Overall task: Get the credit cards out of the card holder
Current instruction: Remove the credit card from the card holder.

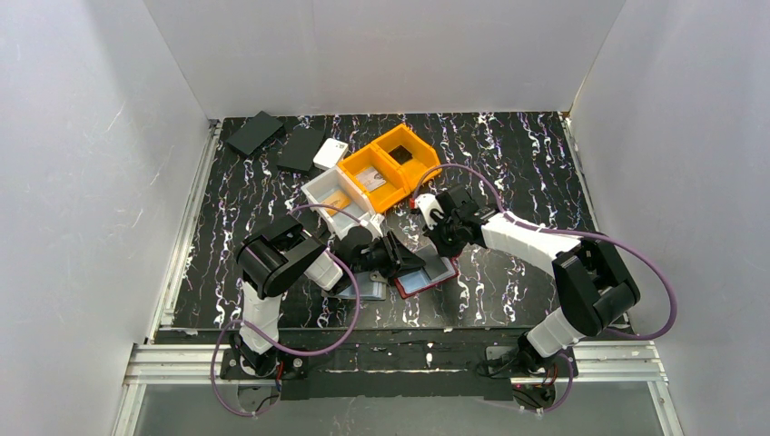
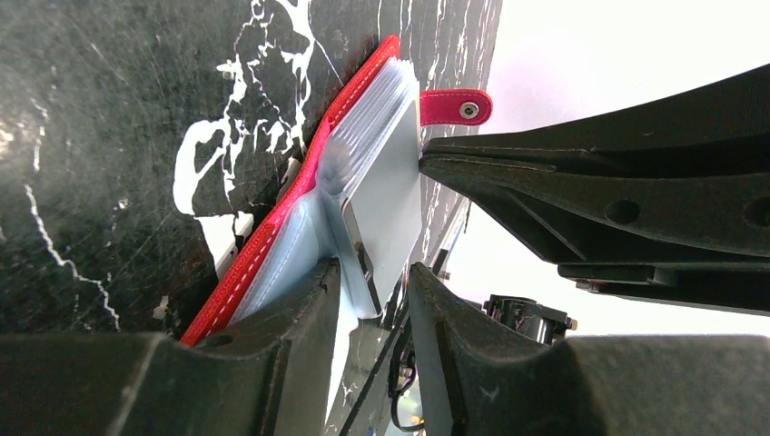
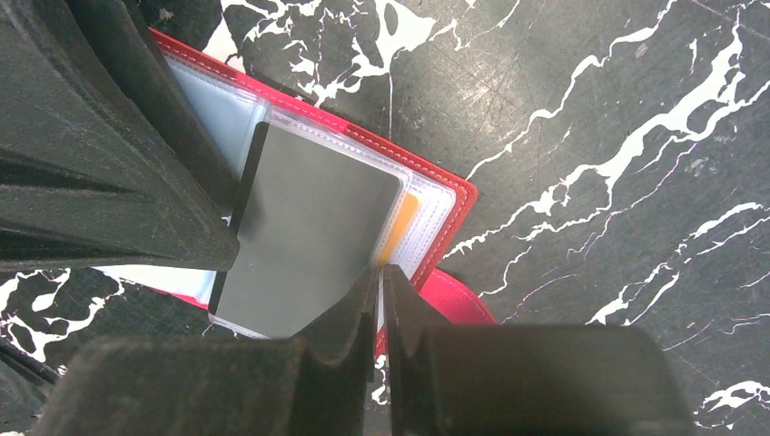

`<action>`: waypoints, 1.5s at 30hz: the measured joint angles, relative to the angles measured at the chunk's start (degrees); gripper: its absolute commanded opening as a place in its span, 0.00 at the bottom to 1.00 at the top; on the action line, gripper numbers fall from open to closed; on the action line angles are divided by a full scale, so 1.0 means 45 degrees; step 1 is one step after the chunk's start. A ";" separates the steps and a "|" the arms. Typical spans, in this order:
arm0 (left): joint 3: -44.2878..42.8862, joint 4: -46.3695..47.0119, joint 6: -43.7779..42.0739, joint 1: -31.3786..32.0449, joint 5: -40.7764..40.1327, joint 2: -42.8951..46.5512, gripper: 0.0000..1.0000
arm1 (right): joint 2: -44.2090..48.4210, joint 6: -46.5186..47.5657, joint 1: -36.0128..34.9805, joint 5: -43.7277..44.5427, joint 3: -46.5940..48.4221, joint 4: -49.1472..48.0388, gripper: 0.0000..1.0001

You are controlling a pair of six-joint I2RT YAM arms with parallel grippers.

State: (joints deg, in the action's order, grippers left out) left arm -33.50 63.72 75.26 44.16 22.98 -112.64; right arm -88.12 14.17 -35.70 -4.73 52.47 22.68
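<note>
The right gripper [image 3: 381, 286] is pressed together on the 5 o'clock corner of the grey card [image 3: 309, 227]. The left gripper [image 2: 374, 300] is open around a clear sleeve leaf [image 2: 359, 259]. The red card holder [image 3: 447, 195] is laid open toward 6 o'clock on the marbled table [image 1: 508, 145]. It is yet to be anchored by the left gripper so that the card can be drawn free. An orange card [image 3: 406, 222] is seen pocketed at 3 o'clock of the grey card.
</note>
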 measured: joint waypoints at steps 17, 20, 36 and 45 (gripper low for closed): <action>-0.0175 -0.0189 0.0146 0.0049 0.0034 -0.0097 0.27 | -0.0010 0.0000 0.0087 -0.0996 -0.0029 -0.0019 0.28; -0.0189 -0.0219 0.0160 0.0049 0.0044 -0.0102 0.27 | -0.0019 -0.0005 0.0087 -0.1035 -0.0034 -0.0019 0.33; -0.0238 -0.0068 0.0151 0.0049 0.0044 -0.0311 0.00 | -0.0102 -0.0073 0.0083 -0.1326 -0.0039 -0.0019 0.47; -0.0015 0.0287 0.0078 0.0039 -0.0005 -0.0335 0.00 | 0.0005 -0.0345 0.0695 -0.1724 -0.0379 -0.0257 0.51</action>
State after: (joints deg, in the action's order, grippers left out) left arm -33.56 65.01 75.61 44.34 22.96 -114.15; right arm -88.09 12.62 -32.58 -12.49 50.76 21.52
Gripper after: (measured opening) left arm 0.020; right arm 0.513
